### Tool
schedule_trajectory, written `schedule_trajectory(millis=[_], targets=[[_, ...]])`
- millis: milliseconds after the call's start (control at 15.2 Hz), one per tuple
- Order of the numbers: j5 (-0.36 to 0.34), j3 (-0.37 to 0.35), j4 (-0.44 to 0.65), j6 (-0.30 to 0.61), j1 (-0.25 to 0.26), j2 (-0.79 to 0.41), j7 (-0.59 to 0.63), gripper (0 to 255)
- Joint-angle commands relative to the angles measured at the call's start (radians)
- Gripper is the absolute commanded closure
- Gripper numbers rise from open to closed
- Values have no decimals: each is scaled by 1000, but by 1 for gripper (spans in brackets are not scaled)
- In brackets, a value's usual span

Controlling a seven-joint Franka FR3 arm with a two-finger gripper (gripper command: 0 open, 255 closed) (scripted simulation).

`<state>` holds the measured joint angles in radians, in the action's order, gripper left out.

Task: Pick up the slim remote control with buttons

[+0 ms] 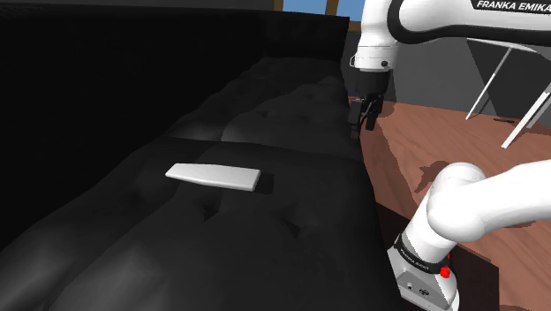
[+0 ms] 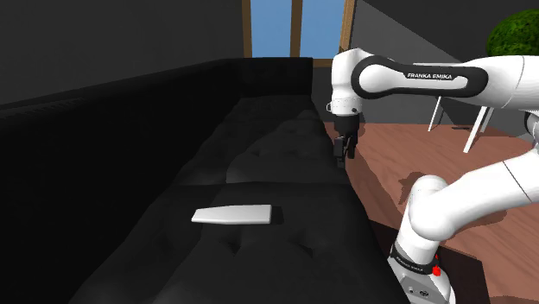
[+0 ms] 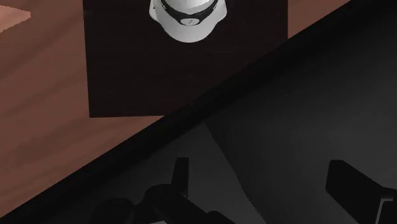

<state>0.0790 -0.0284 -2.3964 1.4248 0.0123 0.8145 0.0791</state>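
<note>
Remote control (image 1: pixel 215 178), drawn plain white, lies flat on the black sofa (image 1: pixel 265 238), on the seat cushion nearer the stand, well apart from the end effector (image 1: pixel 366 117), which hangs over the farther cushion's front edge by the wooden floor (image 1: pixel 424 141), fingers spread wide, holding nothing.

Contents of the scene, by count: one flat white remote (image 1: pixel 214 178), one black sofa (image 1: pixel 265 115), one white robot arm (image 2: pixel 449 82), one black hand (image 1: pixel 365 119) carrying two fingers (image 3: pixel 348 183), one dark stand (image 3: pixel 127 76), one window (image 2: pixel 269 26) of two blue panes, one green plant (image 2: pixel 514 34), one wooden floor (image 1: pixel 424 141).
</note>
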Motion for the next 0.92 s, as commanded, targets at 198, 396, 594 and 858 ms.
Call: schedule_trajectory(millis=[198,396,594,858], targets=[[25,-45,47,51,31,-89,6,0],[43,-89,103,95,59,-180,12,0],[53,-132,167,133,83,-271,19,0],[54,-190,264,172,112,-395,32,0]])
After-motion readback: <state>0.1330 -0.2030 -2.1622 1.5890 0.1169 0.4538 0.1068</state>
